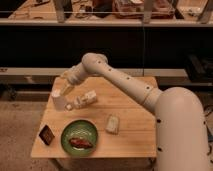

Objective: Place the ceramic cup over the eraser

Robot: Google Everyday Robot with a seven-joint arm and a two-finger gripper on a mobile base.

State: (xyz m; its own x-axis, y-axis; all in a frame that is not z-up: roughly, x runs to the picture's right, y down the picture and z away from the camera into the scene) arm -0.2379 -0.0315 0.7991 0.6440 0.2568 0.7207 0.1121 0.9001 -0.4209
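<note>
Cup [57, 99]: far-left part of table [131, 106]; my gripper [66, 90] just beside it, jaws spread. Eraser [47, 135]: near-left corner.

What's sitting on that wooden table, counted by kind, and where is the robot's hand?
Cups: 1, the ceramic cup
Bottles: 1, the white bottle, lying down
Plates: 1, the green plate
Food: 1, a reddish-brown piece on the plate
Erasers: 1, the eraser
Blocks: 1, the pale block
Total: 6
The arm's jaws, its gripper, hang beside the cup's upper right.

Tbl [135, 136]: ceramic cup [58, 100], bottle [86, 99], eraser [47, 135], plate [64, 138], block [113, 124]; gripper [66, 91] by cup.
</note>
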